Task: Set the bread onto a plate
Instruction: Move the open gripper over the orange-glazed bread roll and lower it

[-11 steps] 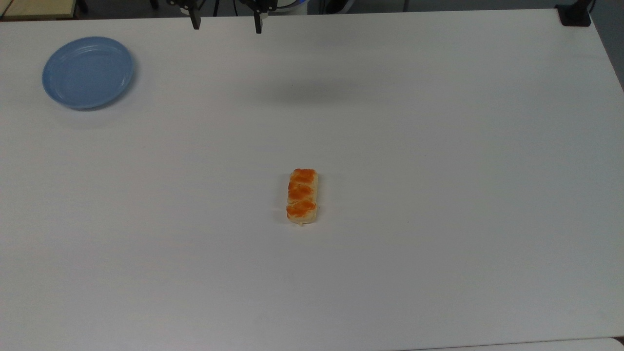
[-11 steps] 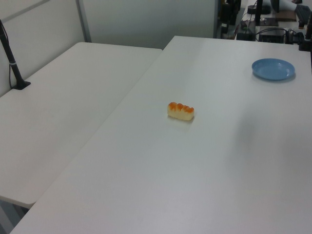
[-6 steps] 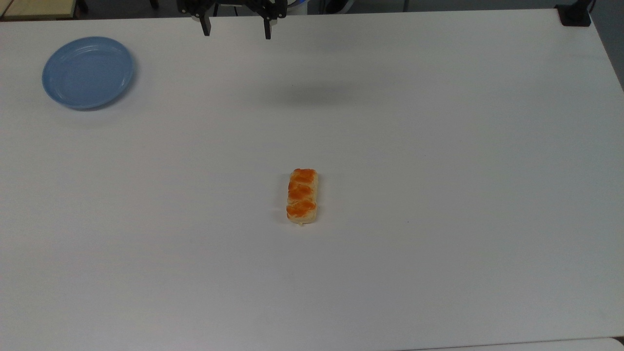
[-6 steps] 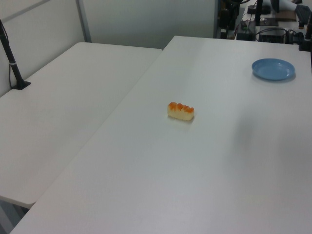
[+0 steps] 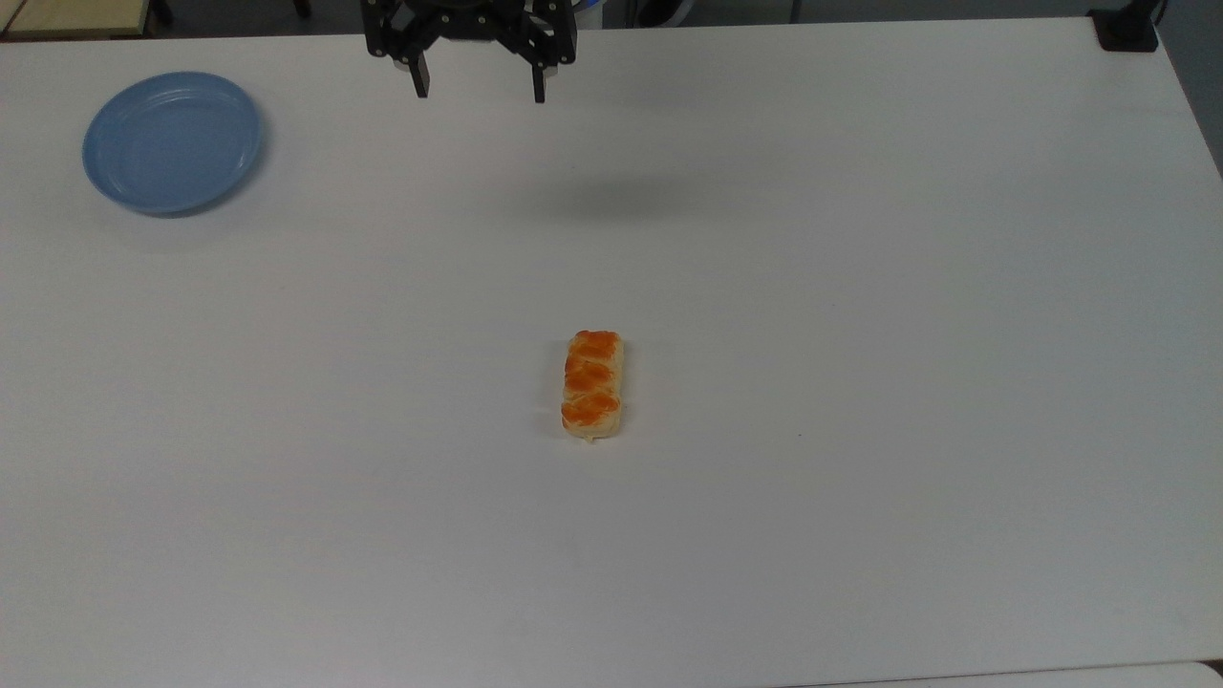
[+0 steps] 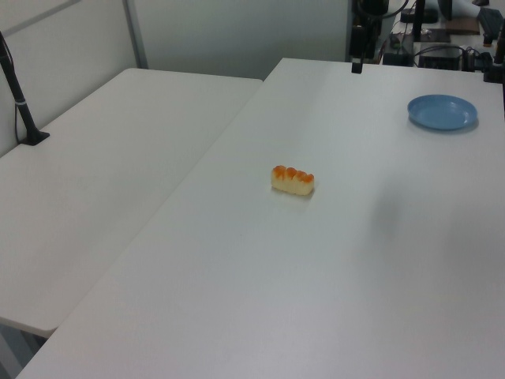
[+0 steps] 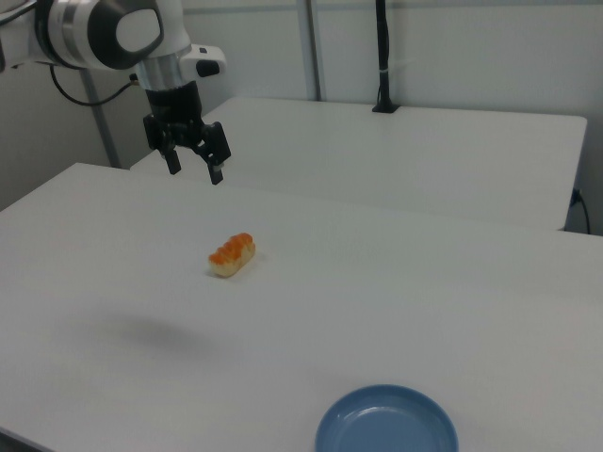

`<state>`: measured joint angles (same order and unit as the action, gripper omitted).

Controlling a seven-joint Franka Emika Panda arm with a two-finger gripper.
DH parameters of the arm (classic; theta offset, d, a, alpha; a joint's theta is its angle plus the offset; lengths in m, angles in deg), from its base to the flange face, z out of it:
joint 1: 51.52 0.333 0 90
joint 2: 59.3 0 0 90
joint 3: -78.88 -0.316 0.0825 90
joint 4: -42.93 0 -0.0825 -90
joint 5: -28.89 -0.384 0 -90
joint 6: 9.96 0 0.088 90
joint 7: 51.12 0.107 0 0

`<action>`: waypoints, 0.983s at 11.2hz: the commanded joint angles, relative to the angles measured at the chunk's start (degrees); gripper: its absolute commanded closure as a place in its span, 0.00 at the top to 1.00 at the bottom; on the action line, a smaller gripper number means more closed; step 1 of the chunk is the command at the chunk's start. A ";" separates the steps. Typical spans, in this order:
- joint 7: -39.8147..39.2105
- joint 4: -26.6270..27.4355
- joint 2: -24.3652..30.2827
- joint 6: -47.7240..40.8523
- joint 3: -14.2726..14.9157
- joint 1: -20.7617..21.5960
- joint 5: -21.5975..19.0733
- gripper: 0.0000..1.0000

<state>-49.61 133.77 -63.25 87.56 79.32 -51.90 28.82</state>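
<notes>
white table [image 5: 860, 287] | bread [image 5: 593, 384] lying mid-table | plate [image 5: 172, 140] well apart | gripper [image 5: 478, 94] raised, fingers spread, holding nothing

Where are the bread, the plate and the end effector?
bread [image 5: 592, 384], top view, middle of its top
plate [image 5: 172, 141], top view, bare centre
end effector [image 7: 194, 170], right view, midway between fingertips

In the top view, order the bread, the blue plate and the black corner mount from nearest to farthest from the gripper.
1. Small oblong orange-topped bread, mid-table, and round light-blue plate, the top view's left: too close to call from the gripper.
2. Black mount, the top view's right corner: farthest.
</notes>
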 commanded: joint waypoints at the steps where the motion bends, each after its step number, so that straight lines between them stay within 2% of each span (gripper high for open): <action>1: 1.21 1.01 -1.40 1.88 -0.35 1.25 0.43 1.00; 3: 1.22 0.92 -3.86 2.41 -1.50 1.34 0.43 1.00; 11: 8.32 0.57 -16.60 18.82 -1.94 5.82 1.30 1.00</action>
<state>-44.89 134.15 -76.63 101.24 77.28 -47.82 28.82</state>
